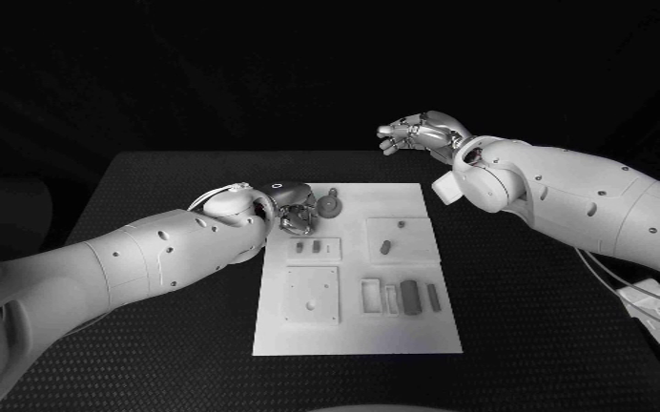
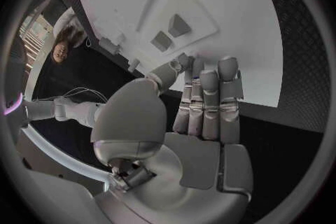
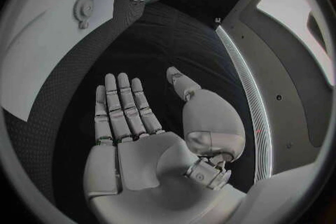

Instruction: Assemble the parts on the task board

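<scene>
The white task board [image 1: 358, 336] lies in the middle of the black table. At its far left corner my left hand [image 1: 292, 210] hovers low, beside a gear-shaped part [image 1: 330, 204]. Seen from the left wrist, this hand [image 2: 203, 106] has its fingers [image 2: 210, 95] bent and side by side over the board's edge [image 2: 231, 56], holding nothing, with two small parts [image 2: 171, 32] just ahead. My right hand [image 1: 420, 133] is raised beyond the board's far right corner. Its palm [image 3: 133, 140] is flat, fingers apart and empty, over bare table. The right wrist view also catches the gear [image 3: 83, 8].
The board carries two small pegs [image 1: 312, 247] in a recess, a single piece [image 1: 389, 245], a square plate [image 1: 311, 295] and several upright bars [image 1: 402, 296]. Black table [image 1: 152, 193] surrounds the board. A cable [image 1: 626, 293] hangs at the right edge.
</scene>
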Controlling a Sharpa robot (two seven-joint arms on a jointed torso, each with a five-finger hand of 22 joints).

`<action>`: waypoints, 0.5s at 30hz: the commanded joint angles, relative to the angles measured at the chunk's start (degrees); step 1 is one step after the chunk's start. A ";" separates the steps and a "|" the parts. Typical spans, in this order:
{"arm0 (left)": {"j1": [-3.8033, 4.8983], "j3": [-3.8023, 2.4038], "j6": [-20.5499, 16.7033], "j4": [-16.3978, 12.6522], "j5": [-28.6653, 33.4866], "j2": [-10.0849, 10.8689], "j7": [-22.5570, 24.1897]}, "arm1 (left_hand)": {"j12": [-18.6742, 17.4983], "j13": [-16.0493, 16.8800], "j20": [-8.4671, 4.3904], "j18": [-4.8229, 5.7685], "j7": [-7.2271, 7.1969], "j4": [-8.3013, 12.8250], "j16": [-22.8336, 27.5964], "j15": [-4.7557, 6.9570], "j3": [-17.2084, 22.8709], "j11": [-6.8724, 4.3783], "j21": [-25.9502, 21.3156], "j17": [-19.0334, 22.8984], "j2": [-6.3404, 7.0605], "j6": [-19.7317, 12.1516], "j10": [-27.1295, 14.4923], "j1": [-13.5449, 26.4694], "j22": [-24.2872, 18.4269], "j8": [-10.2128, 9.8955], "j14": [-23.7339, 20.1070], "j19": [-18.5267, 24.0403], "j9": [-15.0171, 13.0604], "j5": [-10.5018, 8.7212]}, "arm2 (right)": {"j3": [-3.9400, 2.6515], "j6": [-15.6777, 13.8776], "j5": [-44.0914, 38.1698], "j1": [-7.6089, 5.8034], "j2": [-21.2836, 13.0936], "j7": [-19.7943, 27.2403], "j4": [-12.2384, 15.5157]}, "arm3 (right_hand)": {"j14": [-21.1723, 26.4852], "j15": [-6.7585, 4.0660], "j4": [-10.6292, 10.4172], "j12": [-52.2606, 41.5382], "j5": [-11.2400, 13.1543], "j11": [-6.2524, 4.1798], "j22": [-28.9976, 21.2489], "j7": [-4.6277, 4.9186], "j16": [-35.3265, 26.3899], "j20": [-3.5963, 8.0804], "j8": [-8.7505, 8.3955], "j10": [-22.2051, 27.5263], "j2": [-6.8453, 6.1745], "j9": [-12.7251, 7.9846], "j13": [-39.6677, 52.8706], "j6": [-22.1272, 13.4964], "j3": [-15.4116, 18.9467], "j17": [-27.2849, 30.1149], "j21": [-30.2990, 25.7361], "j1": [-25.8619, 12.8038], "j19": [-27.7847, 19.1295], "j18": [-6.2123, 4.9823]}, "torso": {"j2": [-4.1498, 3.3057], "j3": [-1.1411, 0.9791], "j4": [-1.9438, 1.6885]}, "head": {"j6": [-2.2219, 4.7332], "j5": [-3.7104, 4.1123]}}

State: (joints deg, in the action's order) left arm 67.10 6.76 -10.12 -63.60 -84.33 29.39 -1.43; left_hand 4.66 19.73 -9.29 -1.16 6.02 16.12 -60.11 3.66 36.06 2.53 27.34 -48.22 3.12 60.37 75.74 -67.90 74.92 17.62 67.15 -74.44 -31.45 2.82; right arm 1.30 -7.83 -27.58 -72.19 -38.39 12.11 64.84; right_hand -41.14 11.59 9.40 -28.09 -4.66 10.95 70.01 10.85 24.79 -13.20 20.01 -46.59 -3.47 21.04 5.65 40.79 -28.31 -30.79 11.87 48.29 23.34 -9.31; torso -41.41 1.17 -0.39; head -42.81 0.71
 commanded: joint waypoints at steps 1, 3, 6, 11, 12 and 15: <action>-0.42 0.33 2.84 0.38 -0.16 -0.12 -1.09 | -0.59 -0.03 -0.16 -4.76 0.33 -0.18 -0.32 0.09 0.07 0.07 0.33 -0.18 -0.56 -0.31 -0.10 0.54 1.46 0.11 -0.33 0.07 0.06 0.27 | -0.02 0.66 -0.29 0.03 -0.01 0.71 0.07 | 0.27 0.13 -0.08 0.09 0.10 0.10 0.07 2.19 -0.32 0.04 0.39 0.15 0.00 -0.09 -0.05 -0.50 0.29 -0.07 -0.19 0.49 0.42 0.88 | 0.02 -0.02 -0.04 | -0.04 0.03; -0.41 0.33 3.06 0.38 -0.14 -0.11 -1.12 | -0.90 -0.12 -0.01 -4.78 0.61 -0.32 -0.21 -0.15 0.02 0.32 0.37 -0.26 -0.39 -0.98 -0.80 0.78 1.43 -0.25 -0.73 0.44 0.18 0.25 | -0.02 0.66 -0.29 0.03 -0.01 0.71 0.07 | 0.27 0.13 -0.08 0.09 0.10 0.10 0.08 2.19 -0.32 0.04 0.40 0.15 0.00 -0.09 -0.06 -0.50 0.30 -0.08 -0.20 0.49 0.42 0.88 | 0.04 -0.02 -0.05 | -0.04 0.04; -0.41 0.34 2.82 0.40 0.60 -0.11 -0.99 | -1.04 -0.30 0.39 -4.94 1.27 -0.37 0.03 -0.65 -0.13 0.79 0.46 -0.32 0.67 -2.66 -2.22 0.94 1.41 -1.16 -1.39 1.01 0.53 0.20 | -0.02 0.66 -0.29 0.03 -0.01 0.69 0.07 | 0.27 0.13 -0.08 0.09 0.10 0.10 0.09 2.19 -0.33 0.03 0.40 0.15 0.00 -0.10 -0.06 -0.51 0.30 -0.08 -0.21 0.49 0.43 0.88 | 0.03 0.01 -0.06 | -0.05 0.03; -0.41 0.35 1.19 0.43 1.93 0.03 -0.68 | -1.05 -0.46 1.06 -5.37 1.93 -0.67 0.23 -1.30 -0.56 1.52 0.61 -0.40 2.16 -7.33 -4.38 1.39 1.36 -3.58 -1.94 1.58 1.62 0.21 | -0.02 0.72 -0.29 0.03 -0.01 0.65 0.05 | 0.27 0.13 -0.08 0.08 0.10 0.10 0.10 2.19 -0.34 0.03 0.40 0.15 -0.02 -0.11 -0.07 -0.51 0.31 -0.10 -0.23 0.49 0.43 0.88 | 0.03 0.02 -0.07 | -0.03 0.03; -0.40 0.35 0.93 0.43 2.22 0.07 -0.61 | -0.94 -0.43 1.15 -5.48 2.00 -0.95 0.17 -1.37 -0.76 1.59 0.71 -0.44 2.28 -8.26 -4.54 1.73 1.37 -4.03 -1.88 1.52 1.84 0.20 | -0.02 0.72 -0.29 0.03 -0.03 0.64 0.05 | 0.27 0.13 -0.08 0.08 0.10 0.10 0.10 2.19 -0.34 0.03 0.41 0.15 -0.02 -0.11 -0.07 -0.51 0.31 -0.10 -0.23 0.49 0.43 0.88 | 0.02 0.02 -0.05 | -0.02 0.03; -0.40 0.35 0.54 0.40 2.37 0.19 -0.59 | -0.81 -0.25 1.25 -5.78 2.23 -1.63 -0.09 -1.41 -1.47 1.63 1.04 -0.60 2.86 -9.66 -4.79 2.67 1.40 -4.58 -1.67 1.34 2.18 0.20 | -0.02 0.66 -0.29 0.03 -0.04 0.63 0.05 | 0.28 0.13 -0.08 0.08 0.10 0.10 0.11 2.19 -0.35 0.03 0.41 0.15 -0.02 -0.12 -0.08 -0.51 0.31 -0.10 -0.25 0.49 0.43 0.87 | 0.02 0.01 -0.03 | -0.02 0.01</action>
State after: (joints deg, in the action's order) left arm 66.67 7.14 -9.41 -63.19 -83.06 29.58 -1.58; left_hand 3.66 19.43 -8.49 -1.25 8.25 14.38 -60.12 2.50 34.93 4.19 28.23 -48.73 5.60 50.94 71.25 -65.55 74.91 13.27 65.43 -72.98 -29.31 3.27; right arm 1.29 -7.83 -27.58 -72.18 -38.42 12.11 64.85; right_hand -41.14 11.59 9.40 -28.09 -4.66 10.95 70.06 10.85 24.79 -13.20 20.29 -46.59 -3.47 20.99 5.66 40.79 -28.31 -30.83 11.87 48.29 23.34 -9.31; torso -41.39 1.16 -0.43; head -42.85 0.74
